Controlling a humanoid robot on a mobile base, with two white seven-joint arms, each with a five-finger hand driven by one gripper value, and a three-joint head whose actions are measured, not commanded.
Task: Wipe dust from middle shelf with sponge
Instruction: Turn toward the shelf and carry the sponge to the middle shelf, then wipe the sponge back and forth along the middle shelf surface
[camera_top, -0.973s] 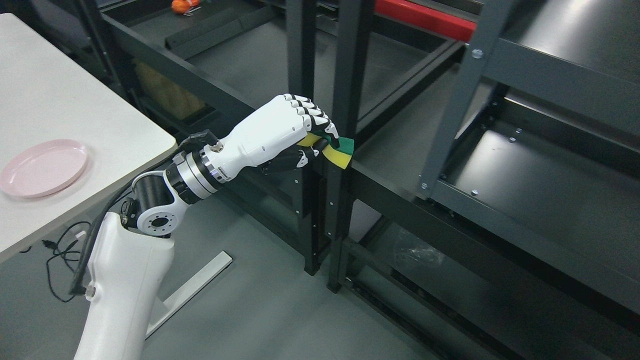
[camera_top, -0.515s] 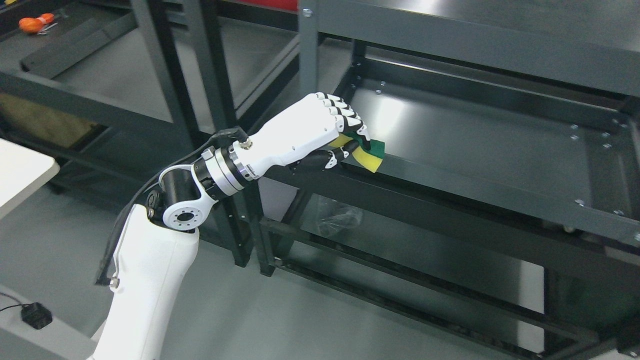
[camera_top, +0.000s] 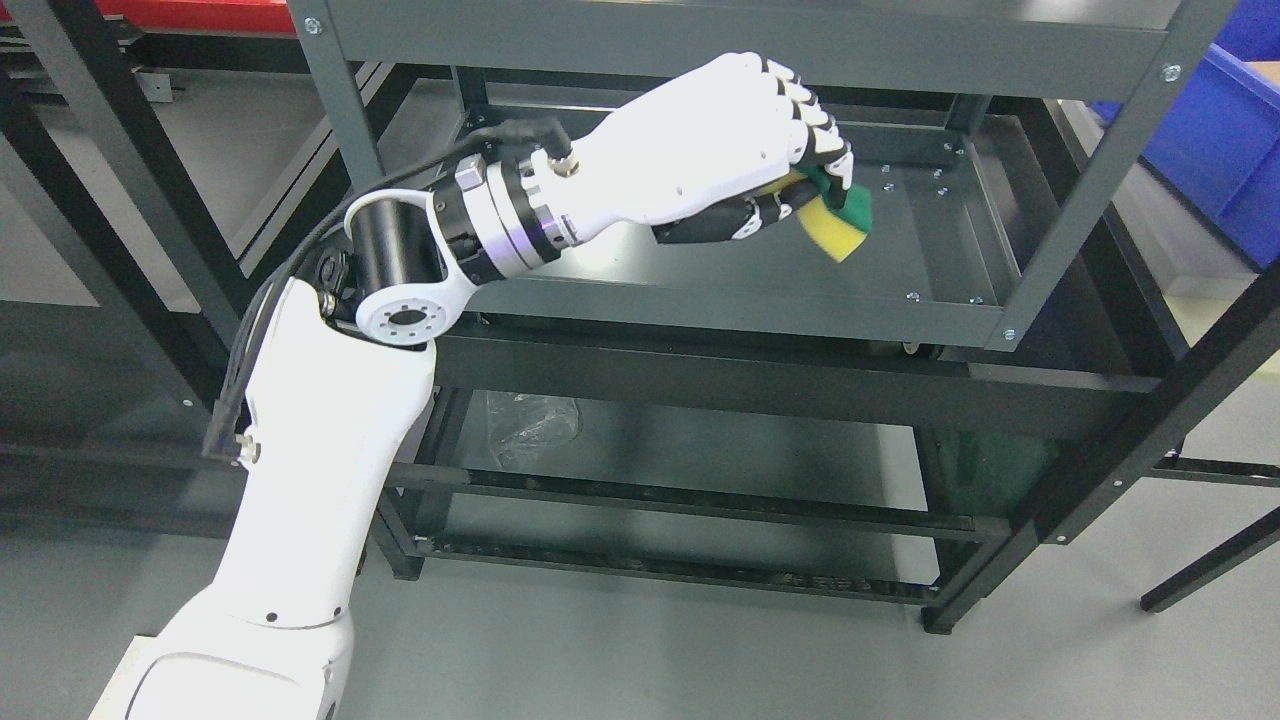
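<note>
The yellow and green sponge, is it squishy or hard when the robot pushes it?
Probably squishy: the yellow and green sponge looks like soft foam, pinched in the left hand. Likely light, since the fingers alone carry it. Its green side looks rougher, so it may drag on the dark metal shelf.

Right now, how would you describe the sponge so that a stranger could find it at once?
Find the dark grey metal rack filling the picture. Over its middle shelf, the white left hand reaches in from the left. The sponge sits in its fingers: yellow with a green face, the only brightly coloured thing over that shelf.
</note>
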